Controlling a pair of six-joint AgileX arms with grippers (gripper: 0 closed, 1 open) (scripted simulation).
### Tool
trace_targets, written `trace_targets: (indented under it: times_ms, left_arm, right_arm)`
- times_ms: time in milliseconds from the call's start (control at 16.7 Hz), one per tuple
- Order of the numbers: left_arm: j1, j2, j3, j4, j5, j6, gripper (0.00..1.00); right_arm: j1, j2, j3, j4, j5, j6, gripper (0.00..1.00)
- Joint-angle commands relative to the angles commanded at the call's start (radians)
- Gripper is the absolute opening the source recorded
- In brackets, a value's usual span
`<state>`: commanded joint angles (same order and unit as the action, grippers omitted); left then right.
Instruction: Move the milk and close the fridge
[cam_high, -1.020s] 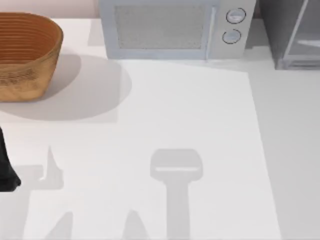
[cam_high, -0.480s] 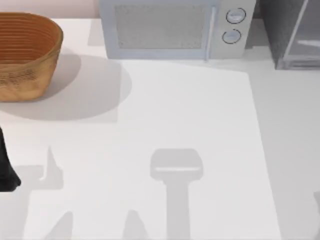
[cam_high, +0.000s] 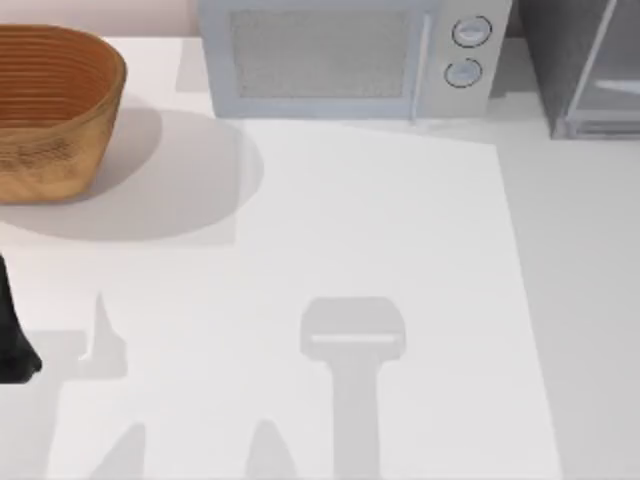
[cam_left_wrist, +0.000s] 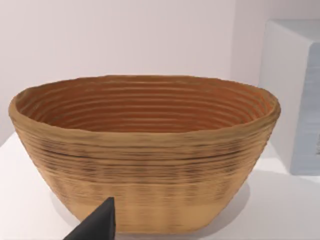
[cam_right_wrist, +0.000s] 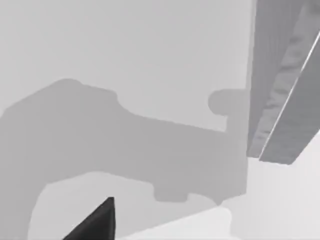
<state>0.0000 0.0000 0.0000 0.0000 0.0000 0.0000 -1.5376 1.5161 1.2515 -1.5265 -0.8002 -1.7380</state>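
Fridge (cam_high: 585, 65), the large speckled grey cabinet with glassy door, stands ajar at the counter's far right.
Closing it looks next; right arm must reach the door; jaw states cannot be told.

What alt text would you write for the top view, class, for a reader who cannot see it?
A white table seen from above: a woven basket at far left, a grey microwave at the back, the fridge at far right.

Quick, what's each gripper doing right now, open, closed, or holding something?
Left gripper: cannot be told; it sits at the table's left edge, facing the basket.
Right gripper: cannot be told; it is near the fridge.
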Motion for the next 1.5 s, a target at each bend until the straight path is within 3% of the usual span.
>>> trace_targets:
  times_ms: [180, 360, 840, 1200, 1500]
  left_arm:
    - [0.0, 0.0, 0.0, 0.0, 0.0, 0.0, 1.0]
    - [0.0, 0.0, 0.0, 0.0, 0.0, 0.0, 1.0]
    - [0.0, 0.0, 0.0, 0.0, 0.0, 0.0, 1.0]
    - [0.0, 0.0, 0.0, 0.0, 0.0, 0.0, 1.0]
    - [0.0, 0.0, 0.0, 0.0, 0.0, 0.0, 1.0]
  right_arm:
    - [-0.174, 0.19, 0.048, 0.037, -0.093, -0.185, 1.0]
    - [-0.263, 0.285, 0.073, 0.062, -0.143, -0.275, 1.0]
    - [-0.267, 0.296, 0.072, 0.076, -0.15, -0.272, 1.0]
    - [-0.085, 0.305, 0.07, 0.318, -0.11, -0.02, 1.0]
    - [0.152, 0.295, 0.073, 0.635, -0.038, 0.371, 1.0]
